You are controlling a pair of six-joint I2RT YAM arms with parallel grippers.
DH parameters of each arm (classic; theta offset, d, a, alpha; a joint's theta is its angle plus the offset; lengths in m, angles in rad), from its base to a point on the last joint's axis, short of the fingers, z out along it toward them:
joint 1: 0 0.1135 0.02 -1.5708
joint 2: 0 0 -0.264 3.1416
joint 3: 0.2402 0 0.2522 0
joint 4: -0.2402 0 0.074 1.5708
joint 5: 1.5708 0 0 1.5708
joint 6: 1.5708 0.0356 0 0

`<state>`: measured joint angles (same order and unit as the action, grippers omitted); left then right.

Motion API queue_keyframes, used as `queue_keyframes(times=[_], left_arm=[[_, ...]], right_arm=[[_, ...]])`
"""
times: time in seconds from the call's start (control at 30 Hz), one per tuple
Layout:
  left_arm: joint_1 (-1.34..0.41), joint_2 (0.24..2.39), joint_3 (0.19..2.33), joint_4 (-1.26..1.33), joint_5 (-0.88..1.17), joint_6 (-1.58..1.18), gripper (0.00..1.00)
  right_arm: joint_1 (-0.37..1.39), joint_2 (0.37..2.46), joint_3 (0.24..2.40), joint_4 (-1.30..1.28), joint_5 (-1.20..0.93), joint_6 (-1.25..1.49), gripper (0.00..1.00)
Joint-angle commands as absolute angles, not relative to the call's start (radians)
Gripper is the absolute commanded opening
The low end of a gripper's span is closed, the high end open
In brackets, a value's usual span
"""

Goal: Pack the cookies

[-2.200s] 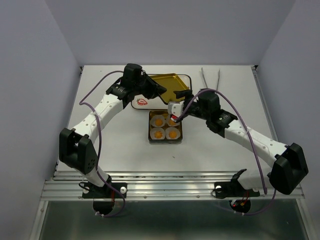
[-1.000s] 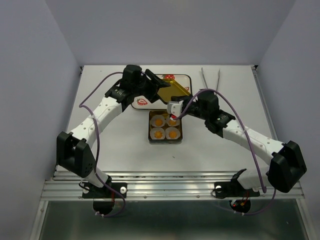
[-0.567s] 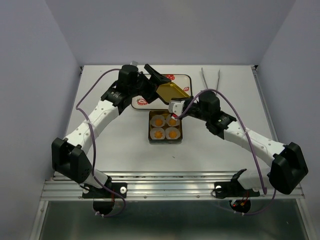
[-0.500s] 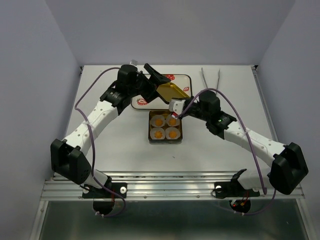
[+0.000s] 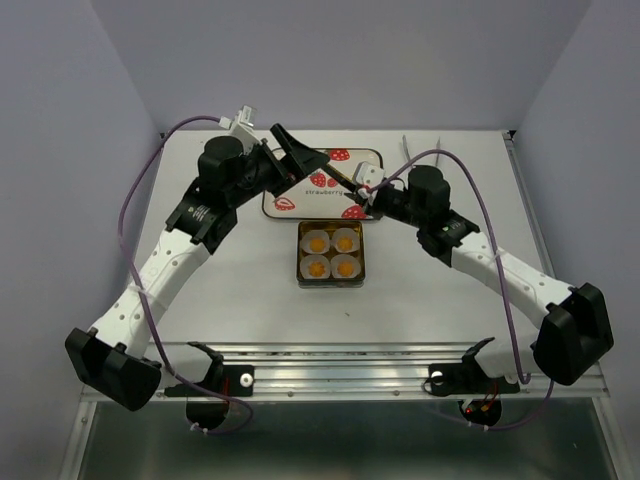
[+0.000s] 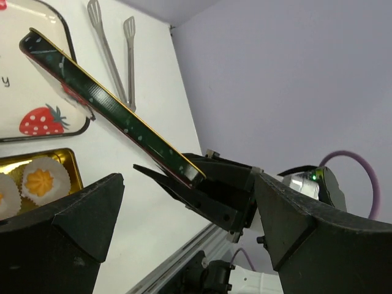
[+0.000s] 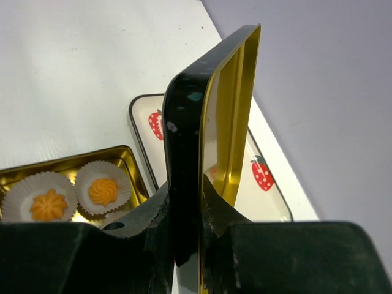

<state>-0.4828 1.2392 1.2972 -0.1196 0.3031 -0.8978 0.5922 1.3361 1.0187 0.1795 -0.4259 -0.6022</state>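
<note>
Four cookies (image 5: 331, 254) sit in white paper cups inside the open square gold tin (image 5: 302, 254); two show in the right wrist view (image 7: 48, 204) and one in the left wrist view (image 6: 41, 180). My right gripper (image 5: 358, 190) (image 7: 187, 208) is shut on the tin lid (image 7: 211, 110), dark outside and gold inside. The lid stands on edge above the strawberry tray (image 5: 300, 190). In the left wrist view the lid (image 6: 104, 101) is a thin slanted bar. My left gripper (image 5: 303, 163) (image 6: 190, 245) is open, apart from the lid, with nothing in it.
Metal tongs (image 5: 420, 150) (image 6: 110, 43) lie at the back right of the table. The white tray with printed strawberries (image 7: 260, 174) lies just behind the tin. Grey walls close in the back and both sides.
The left gripper opened, let go of the lid and drew back to the left. The right gripper now holds the lid alone and has raised it on edge over the tray.
</note>
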Motion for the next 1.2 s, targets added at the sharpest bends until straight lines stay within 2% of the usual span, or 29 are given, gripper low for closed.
queue_keyframes(times=[0.0, 0.17, 0.3, 0.43, 0.47, 0.57, 0.9, 1.17], left_arm=[[-0.488, 1.190, 1.272, -0.055, 0.302, -0.805, 0.99], [-0.488, 1.125, 1.224, 0.023, 0.304, -0.761, 0.99], [-0.486, 1.097, 1.197, 0.029, 0.241, -0.726, 0.99], [-0.468, 1.101, 1.175, 0.021, 0.229, -0.680, 0.99], [-0.459, 1.104, 1.169, 0.026, 0.232, -0.672, 0.99], [-0.405, 1.109, 1.128, 0.051, 0.270, -0.649, 0.99], [-0.290, 1.169, 0.997, 0.175, 0.411, -0.598, 0.99], [-0.287, 1.243, 0.950, 0.212, 0.471, -0.568, 0.99]], right_arm=[[0.580, 1.344, 1.106, 0.239, -0.453, -0.408, 0.01], [0.562, 1.356, 1.141, 0.258, -0.353, -0.235, 0.01], [0.479, 1.411, 1.216, 0.239, -0.370, 0.144, 0.01], [0.327, 1.474, 1.270, 0.239, -0.593, 0.495, 0.01], [0.280, 1.492, 1.282, 0.242, -0.721, 0.552, 0.01], [0.244, 1.558, 1.279, 0.268, -0.912, 0.763, 0.01], [0.202, 1.517, 1.143, 0.368, -0.962, 0.980, 0.01], [0.172, 1.408, 0.893, 0.419, -0.971, 1.019, 0.01]])
